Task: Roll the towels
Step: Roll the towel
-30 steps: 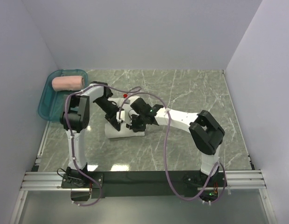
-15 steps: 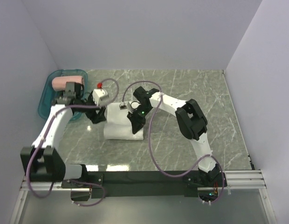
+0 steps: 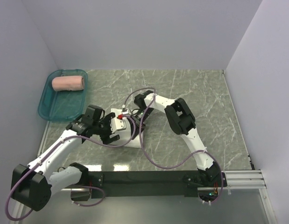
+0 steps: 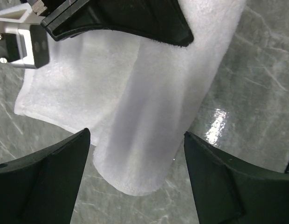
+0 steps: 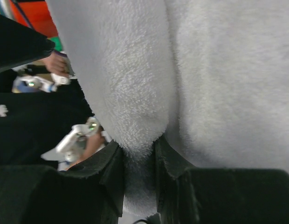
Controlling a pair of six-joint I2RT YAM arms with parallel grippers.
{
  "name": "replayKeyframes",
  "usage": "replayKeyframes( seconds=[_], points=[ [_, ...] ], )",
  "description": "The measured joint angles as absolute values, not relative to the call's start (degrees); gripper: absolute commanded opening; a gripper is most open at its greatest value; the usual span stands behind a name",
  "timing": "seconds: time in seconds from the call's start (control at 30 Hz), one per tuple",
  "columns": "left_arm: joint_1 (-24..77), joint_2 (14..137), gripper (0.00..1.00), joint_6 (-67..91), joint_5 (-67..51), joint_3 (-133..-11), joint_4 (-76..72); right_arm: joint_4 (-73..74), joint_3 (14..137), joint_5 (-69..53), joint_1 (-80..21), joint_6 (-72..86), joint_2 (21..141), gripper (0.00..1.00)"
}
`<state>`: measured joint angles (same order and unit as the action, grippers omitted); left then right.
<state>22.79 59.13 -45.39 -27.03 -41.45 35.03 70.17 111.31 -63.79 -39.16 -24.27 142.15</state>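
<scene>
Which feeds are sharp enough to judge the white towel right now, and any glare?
Top external: sharp, evenly lit, a pale reflection on the table along its near edge. Left wrist: white towel in focus, a glare patch on the marble to its right, left tool dark and soft-edged. Right wrist: too close; towel pile fills the frame, background at left blurred.

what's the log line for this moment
left gripper: open astride white towel | right gripper: pinching its fold | pink towel: rolled in tray

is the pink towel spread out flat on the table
No, the pink towel is rolled into a cylinder and lies inside the teal tray.
</scene>
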Motion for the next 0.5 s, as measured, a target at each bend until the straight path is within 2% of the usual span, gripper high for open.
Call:
replayKeyframes(
  seconds=[0.27, 0.33, 0.37, 0.4, 0.47, 0.5],
  points=[
    [24.12, 62.76, 0.85, -50.81, -26.50, -38.61, 32.10, 73.60, 111.44, -67.46, -38.28, -21.69, 144.86, 0.00],
    [24.43, 63.79, 0.79, -51.86, -26.63, -37.47, 31.66, 73.60, 111.48, -67.35, -38.22, -21.47, 144.86, 0.06],
    [24.71, 64.53, 0.71, -52.71, -26.55, -36.62, 31.05, 73.56, 111.48, -67.31, -38.22, -21.37, 144.86, 0.09],
    [24.88, 65.21, 0.65, -53.21, -26.37, -36.14, 30.63, 73.54, 111.48, -67.13, -38.22, -21.17, 144.86, 0.20],
    [25.08, 67.33, 0.56, -54.54, -25.91, -35.97, 29.50, 73.45, 111.42, -66.67, -38.22, -20.34, 144.81, 0.30],
    [25.10, 68.31, 0.47, -54.81, -25.93, -36.25, 29.34, 73.19, 111.33, -66.46, -38.17, -19.90, 144.68, 0.39]
  ],
)
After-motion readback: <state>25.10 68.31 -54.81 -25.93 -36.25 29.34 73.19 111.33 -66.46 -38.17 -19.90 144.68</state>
